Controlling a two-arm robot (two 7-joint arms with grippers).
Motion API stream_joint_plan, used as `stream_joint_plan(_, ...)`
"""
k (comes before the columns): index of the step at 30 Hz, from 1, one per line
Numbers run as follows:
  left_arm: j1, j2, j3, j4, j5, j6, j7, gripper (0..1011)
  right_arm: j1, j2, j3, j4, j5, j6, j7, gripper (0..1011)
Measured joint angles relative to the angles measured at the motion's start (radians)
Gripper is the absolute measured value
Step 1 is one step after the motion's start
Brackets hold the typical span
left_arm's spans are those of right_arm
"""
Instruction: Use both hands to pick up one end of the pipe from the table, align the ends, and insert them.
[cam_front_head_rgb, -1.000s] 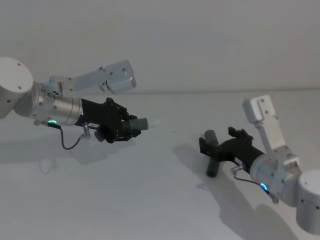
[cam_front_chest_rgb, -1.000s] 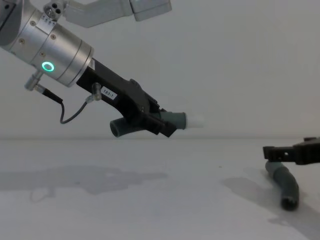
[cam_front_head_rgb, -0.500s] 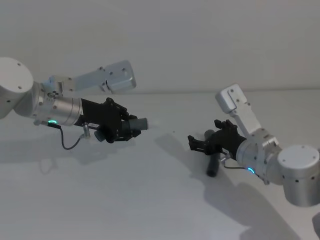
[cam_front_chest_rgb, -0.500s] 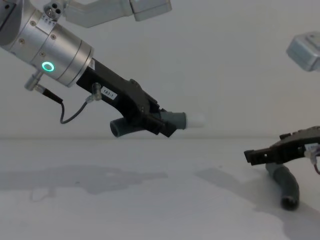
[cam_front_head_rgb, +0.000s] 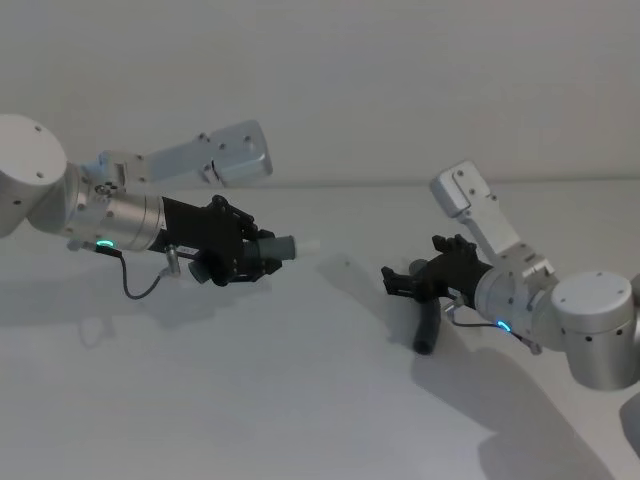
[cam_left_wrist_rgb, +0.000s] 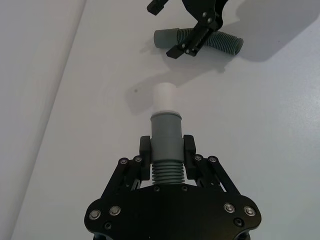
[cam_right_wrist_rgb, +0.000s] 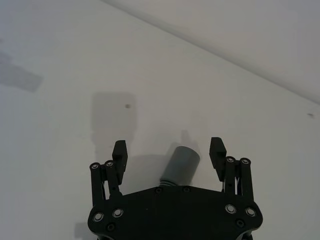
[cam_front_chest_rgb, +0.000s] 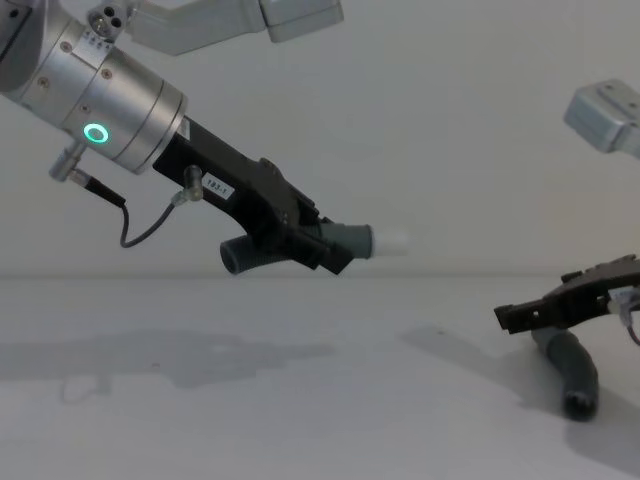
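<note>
A robotics lab, it seems: a silver robot arm (cam_front_chest_rgb: 120, 95) above a plain white counter (cam_front_chest_rgb: 250, 420), blank wall (cam_front_chest_rgb: 450, 120) behind the counter.

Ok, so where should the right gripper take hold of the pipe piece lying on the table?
The pipe piece lies flat on the table, sides free, and the open right gripper straddles it. Probably grip the ribbed body just behind the smooth collar, from above, a finger on each side; that leaves the mouth clear.
</note>
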Motion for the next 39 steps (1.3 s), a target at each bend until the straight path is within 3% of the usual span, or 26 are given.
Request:
stream_joint_plan(18,0.000,0.000,0.000,0.000,0.000,0.000,0.000,344,-0.059,-0.002,0.061,-0.068,0.017,0.057,-0.027,1000)
stream_joint_plan(39,0.000,0.000,0.000,0.000,0.000,0.000,0.000,344,-0.082,-0.045,0.097,-0.062,0.038,0.088,-0.036,1000)
